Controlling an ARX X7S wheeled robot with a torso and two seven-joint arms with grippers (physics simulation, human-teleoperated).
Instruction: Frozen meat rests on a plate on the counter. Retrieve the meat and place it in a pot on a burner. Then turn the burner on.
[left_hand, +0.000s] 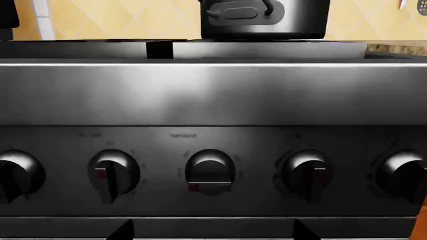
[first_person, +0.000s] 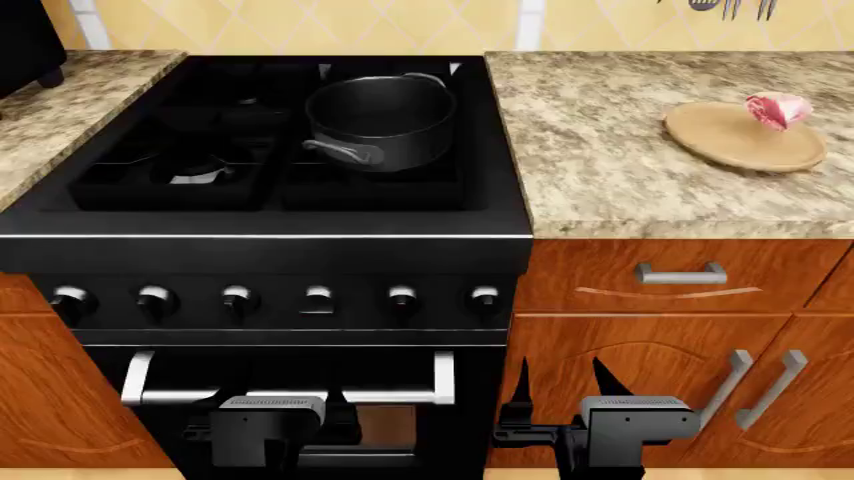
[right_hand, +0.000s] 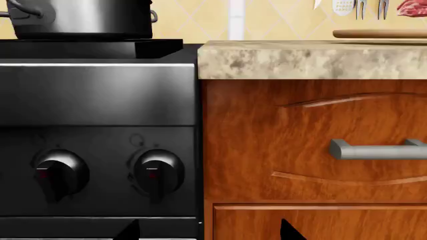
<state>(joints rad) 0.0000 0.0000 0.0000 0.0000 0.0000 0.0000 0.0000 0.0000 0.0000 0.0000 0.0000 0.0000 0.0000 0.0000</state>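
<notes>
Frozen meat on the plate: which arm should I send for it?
The right. The frozen meat sits on the plate on the counter right of the stove, and the right hand hangs below that side; the left hand is low before the oven. Both look open and empty.

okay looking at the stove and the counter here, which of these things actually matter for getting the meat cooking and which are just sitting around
Needed: frozen meat on the plate, the counter, the pot on a stove burner, the knobs, and both grippers, left and right.

Just there: the drawer handle, the oven door handle, and the hanging utensils.
</notes>
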